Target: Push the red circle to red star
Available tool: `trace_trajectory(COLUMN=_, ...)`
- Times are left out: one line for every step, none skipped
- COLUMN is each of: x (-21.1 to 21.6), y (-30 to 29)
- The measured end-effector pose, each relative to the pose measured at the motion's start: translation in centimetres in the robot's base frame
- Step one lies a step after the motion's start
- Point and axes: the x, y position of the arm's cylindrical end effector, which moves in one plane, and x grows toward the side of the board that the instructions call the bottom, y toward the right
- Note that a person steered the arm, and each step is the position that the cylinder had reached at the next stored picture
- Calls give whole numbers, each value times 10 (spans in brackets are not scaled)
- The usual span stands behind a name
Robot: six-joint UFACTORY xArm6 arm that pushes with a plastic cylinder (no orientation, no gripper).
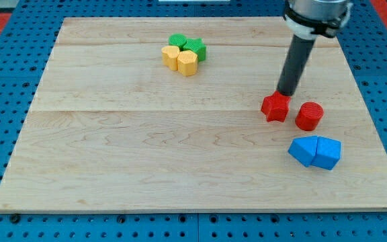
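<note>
**Red Circle Sits Just Beside Red Star**

A small red circle block (309,115) made of hard plastic is seen on the view's right side of the pale wooden table (146,154). A small red star block (275,107), also hard plastic, is found just to its left. The two are very near, but a thin gap can be made out between them, so the job is judged to be almost done.

No claw is carried by this arm, so nothing can be said about a claw being spread or pinched. Only a straight dark rod is there. My tip (286,93) is placed at the top edge of the red star, touching it or nearly so. It is not beside the red circle.

The red circle is judged to be light and stiff. It should slide easily and should not bend or break. Because it is round, it could slip sideways off the tip if it is pushed off-centre. It is best pushed on its right side, straight toward the star.

The table is smooth, flat wood with faint lines where the boards join. A blue board with many holes is seen all around it.

Two blue blocks (314,152) are found below the red circle, touching each other. Far away at the view's top, yellow blocks (181,60) and green blocks (188,46) are bunched together.
</note>
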Motion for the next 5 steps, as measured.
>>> trace_trajectory(x=37, y=-3)
trace_trajectory(x=47, y=17)
trace_trajectory(x=8, y=21)
trace_trajectory(x=-2, y=49)
trace_trajectory(x=31, y=95)
